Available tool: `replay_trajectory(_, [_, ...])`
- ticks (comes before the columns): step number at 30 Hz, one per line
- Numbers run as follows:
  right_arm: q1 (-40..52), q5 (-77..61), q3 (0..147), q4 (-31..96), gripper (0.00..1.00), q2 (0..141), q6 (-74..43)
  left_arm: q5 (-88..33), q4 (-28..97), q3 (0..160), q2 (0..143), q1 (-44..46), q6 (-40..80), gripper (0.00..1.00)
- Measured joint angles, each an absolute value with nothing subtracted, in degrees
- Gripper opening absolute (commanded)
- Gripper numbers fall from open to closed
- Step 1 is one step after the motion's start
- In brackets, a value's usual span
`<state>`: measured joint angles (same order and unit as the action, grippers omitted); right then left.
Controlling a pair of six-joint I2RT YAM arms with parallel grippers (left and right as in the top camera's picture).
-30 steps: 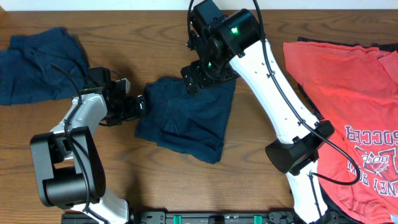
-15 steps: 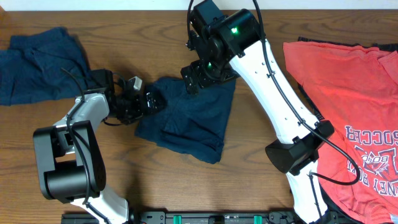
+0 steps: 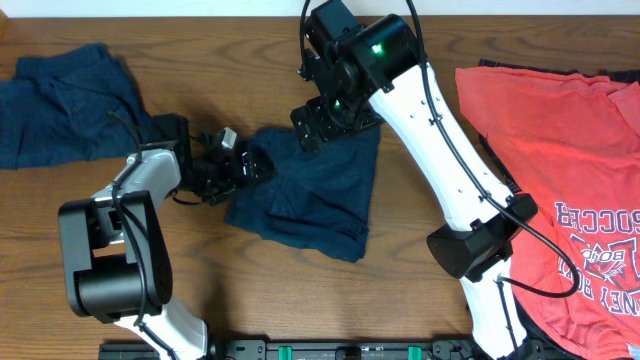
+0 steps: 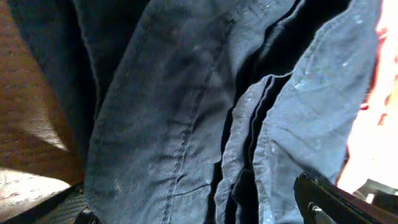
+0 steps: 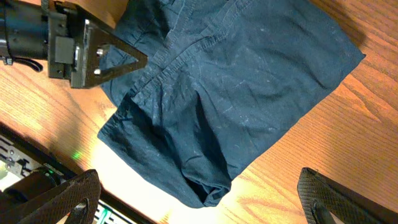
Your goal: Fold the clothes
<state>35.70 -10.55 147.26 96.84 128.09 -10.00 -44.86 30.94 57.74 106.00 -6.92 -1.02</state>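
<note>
- Near the middle of the table, a navy shirt lies in a rumpled, partly folded bundle, with its hem and stacked layers showing in both wrist views
- Over the last second the left gripper has slid right, from bare wood onto the shirt's left edge; its jaws stand wide, with cloth filling the gap between them but nothing pinched yet
- That push has nudged the shirt's left edge a little to the right and bunched it
- Meanwhile the right gripper has not moved: it hangs over the shirt's far edge, jaws spread, holding nothing
- Off to the sides, a second navy shirt sits crumpled at the far-left corner and a red shirt lies spread along the right edge, both unchanged
- My reading is that the left arm is lined up to pinch the left edge for the next fold; closing now would likely catch several layers, so it may drag the whole bundle rather than one flap
</note>
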Motion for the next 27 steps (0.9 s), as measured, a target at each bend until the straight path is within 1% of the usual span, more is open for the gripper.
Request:
replay_trajectory(14, [35.7,-10.5,147.3,97.0,0.99,128.1,-10.0,-24.4,31.4,59.3,104.3,4.4,5.1,0.98])
replay_trajectory(19, [35.7,-10.5,147.3,97.1,0.99,128.1,-10.0,-22.0,31.4,60.6,105.6,5.6,8.0,0.98])
replay_trajectory(27, [35.7,-10.5,147.3,97.1,0.99,128.1,-10.0,-21.9,29.2,63.9,109.0,5.7,10.7,0.98])
